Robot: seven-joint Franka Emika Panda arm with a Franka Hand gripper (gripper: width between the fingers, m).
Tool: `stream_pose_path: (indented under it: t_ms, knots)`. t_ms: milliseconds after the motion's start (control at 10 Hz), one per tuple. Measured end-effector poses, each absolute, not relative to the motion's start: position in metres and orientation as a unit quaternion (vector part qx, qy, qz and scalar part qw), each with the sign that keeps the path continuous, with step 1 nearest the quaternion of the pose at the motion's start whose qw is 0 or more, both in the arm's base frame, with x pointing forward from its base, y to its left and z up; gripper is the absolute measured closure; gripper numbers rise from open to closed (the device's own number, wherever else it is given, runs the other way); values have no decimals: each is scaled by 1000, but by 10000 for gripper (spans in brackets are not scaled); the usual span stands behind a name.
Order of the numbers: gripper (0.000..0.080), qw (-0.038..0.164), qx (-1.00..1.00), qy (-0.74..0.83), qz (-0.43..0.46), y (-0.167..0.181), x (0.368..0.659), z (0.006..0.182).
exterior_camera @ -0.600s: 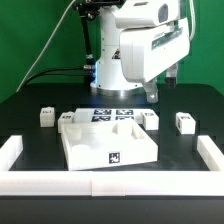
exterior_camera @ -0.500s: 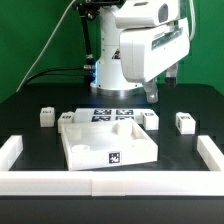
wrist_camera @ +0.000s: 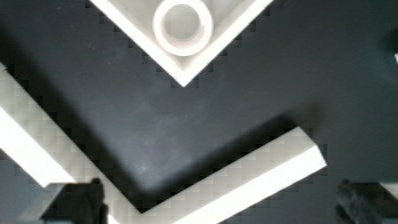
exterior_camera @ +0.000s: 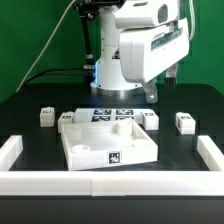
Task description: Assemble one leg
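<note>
Four small white legs with square tags stand on the black table: two at the exterior view's left [exterior_camera: 46,116] [exterior_camera: 68,119] and two at its right [exterior_camera: 150,118] [exterior_camera: 184,122]. The large white tray-like piece [exterior_camera: 108,142] lies in the middle. My gripper [exterior_camera: 152,94] hangs above the table to the right of that piece, near the right wall, and touches nothing. In the wrist view the gripper [wrist_camera: 217,205] is open and empty, with a dark fingertip [wrist_camera: 71,204] at each side. A corner of the tray-like piece with a round socket [wrist_camera: 182,20] shows there; no leg does.
The marker board [exterior_camera: 112,113] lies behind the tray-like piece. Low white walls border the table at the front [exterior_camera: 110,182], left [exterior_camera: 10,152] and right [exterior_camera: 212,152]. A white angled strip [wrist_camera: 249,172] crosses the wrist view under the gripper. The robot base stands at the back.
</note>
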State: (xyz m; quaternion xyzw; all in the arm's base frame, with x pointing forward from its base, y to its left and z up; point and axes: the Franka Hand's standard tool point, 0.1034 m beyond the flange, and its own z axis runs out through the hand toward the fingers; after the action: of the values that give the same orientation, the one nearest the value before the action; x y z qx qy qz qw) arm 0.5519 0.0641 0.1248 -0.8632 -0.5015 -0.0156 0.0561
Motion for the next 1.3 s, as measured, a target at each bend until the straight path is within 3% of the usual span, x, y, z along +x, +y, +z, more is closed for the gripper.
stream_pose_path:
  t_ms: [100,300,700,1300]
  knots:
    - [150,54,-859,-509,-18,64,551,124]
    - [150,39,-824,-565,-29,54,522,107]
    - [150,-14,-726,-687,-24,28,496,84]
    - [150,-20,-722,-691,-14,16,493,80]
